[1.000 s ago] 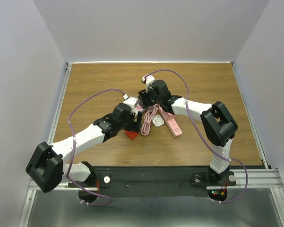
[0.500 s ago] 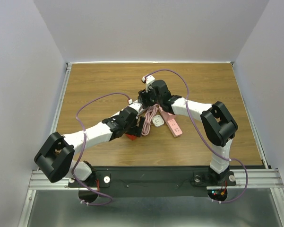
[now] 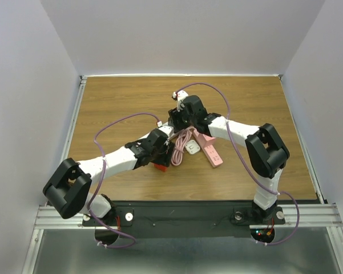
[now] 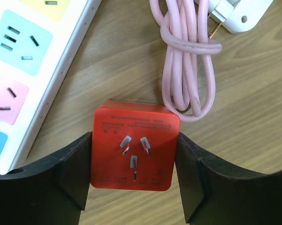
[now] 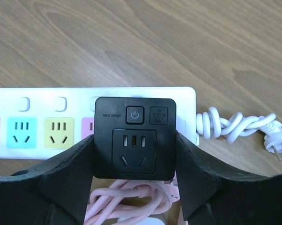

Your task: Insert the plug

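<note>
A red cube plug (image 4: 133,126) with three metal prongs facing the camera sits between the fingers of my left gripper (image 4: 133,161), which is shut on its two sides. In the top view the plug (image 3: 158,166) shows just below the left gripper (image 3: 162,154), low over the table. My right gripper (image 5: 134,157) is shut on a black socket cube (image 5: 134,136) with a power button and a five-hole outlet facing the camera. In the top view the right gripper (image 3: 180,123) is just behind the left one.
A white power strip (image 5: 47,98) with coloured sockets lies under the black cube and also shows in the left wrist view (image 4: 61,61). A coiled pink cable (image 3: 181,145), a white plug (image 3: 191,147) and a pink strip (image 3: 210,150) lie beside the grippers. A twisted white cable (image 5: 234,124) lies to the right.
My left arm has swung in toward the middle, its elbow and shoulder shifting right. The red plug has stayed almost in place. The right arm has barely moved.
</note>
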{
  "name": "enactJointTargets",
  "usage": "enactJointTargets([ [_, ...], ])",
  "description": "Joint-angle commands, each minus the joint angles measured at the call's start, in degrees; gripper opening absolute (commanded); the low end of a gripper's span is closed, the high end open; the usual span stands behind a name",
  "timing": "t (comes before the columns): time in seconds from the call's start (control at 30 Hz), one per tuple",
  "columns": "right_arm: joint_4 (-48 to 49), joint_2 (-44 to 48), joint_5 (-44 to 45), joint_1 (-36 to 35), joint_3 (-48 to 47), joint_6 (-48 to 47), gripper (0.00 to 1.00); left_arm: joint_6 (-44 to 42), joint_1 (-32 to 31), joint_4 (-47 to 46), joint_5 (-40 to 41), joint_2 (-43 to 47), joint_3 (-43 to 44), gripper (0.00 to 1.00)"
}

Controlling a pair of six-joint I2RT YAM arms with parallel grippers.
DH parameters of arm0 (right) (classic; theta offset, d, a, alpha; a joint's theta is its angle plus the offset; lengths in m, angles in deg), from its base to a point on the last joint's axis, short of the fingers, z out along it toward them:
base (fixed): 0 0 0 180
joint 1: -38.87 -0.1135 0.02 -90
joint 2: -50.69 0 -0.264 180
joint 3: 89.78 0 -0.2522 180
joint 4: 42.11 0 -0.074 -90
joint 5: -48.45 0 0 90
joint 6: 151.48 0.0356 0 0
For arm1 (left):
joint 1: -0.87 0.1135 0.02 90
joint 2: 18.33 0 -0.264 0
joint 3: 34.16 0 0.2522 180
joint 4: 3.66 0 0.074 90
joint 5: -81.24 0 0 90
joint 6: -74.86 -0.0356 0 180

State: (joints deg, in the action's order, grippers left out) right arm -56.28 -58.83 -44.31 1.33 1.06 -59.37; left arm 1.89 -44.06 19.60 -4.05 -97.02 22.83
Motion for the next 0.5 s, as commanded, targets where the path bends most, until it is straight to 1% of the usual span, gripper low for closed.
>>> enactJointTargets([
  [0.0,-12.9,4.6,0.5,1.1,-0.8,6.0,0.69,1.8,0.5,-1.1,-7.5,3.6,4.3,0.00],
  [0.03,-12.8,6.7,0.6,1.5,-1.7,5.9,0.79,2.8,0.9,-1.5,-8.8,4.0,4.9,0.00],
  [0.07,-13.0,7.8,0.6,2.5,-1.9,5.5,0.95,3.3,1.4,-2.7,-11.7,4.5,6.1,0.00],
  [0.1,-13.0,8.8,0.6,3.2,-2.2,5.5,0.99,3.8,1.9,-3.3,-13.0,4.5,6.7,0.00],
  [0.2,-13.0,12.8,0.7,5.9,-3.0,4.8,1.00,5.8,4.1,-6.2,-18.8,3.1,10.2,0.00],
  [0.27,-13.0,15.2,0.5,8.2,-2.8,4.6,1.00,6.2,4.3,-6.9,-22.2,1.9,14.1,0.00],
  [0.33,-12.9,19.1,0.9,9.1,-2.6,4.3,1.00,7.0,4.8,-7.3,-24.4,0.7,16.0,0.00],
  [0.47,-11.6,27.1,1.8,10.4,0.1,2.5,1.00,12.0,9.7,-10.9,-33.5,0.3,17.5,0.00],
])
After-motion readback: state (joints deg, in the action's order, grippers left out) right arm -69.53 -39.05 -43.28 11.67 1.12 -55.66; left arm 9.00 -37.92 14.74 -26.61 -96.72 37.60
